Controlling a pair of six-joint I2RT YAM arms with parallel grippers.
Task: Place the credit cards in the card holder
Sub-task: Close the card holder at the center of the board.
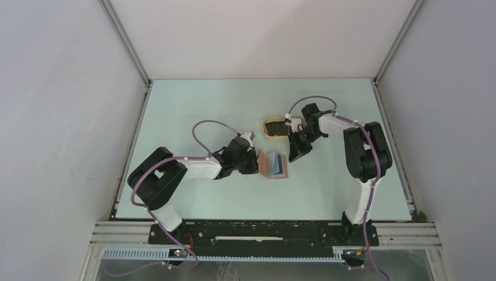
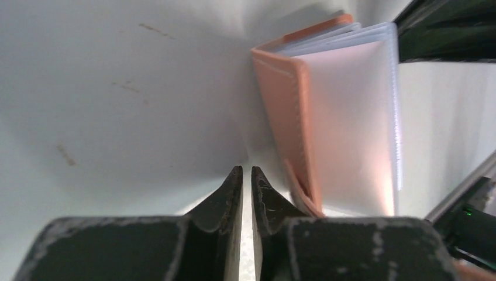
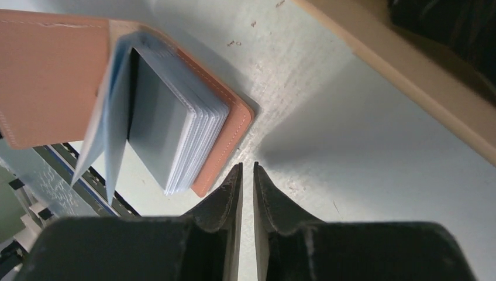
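Lying open on the pale desk [image 1: 205,105], the small reddish-brown leather-like card holder with bluish clear pockets [image 1: 275,165] is flanked by both hands. The left hand [image 2: 243,171] is set just beside its raised cover and the right hand [image 3: 244,166] just off its far corner. Both are seen narrowed almost shut, with nothing between the fingers. The spine is judged to run near to far. The beige oval tray [image 3: 403,73] lies beyond the right hand, the nearer one to it. Loose credit cards cannot be made out.
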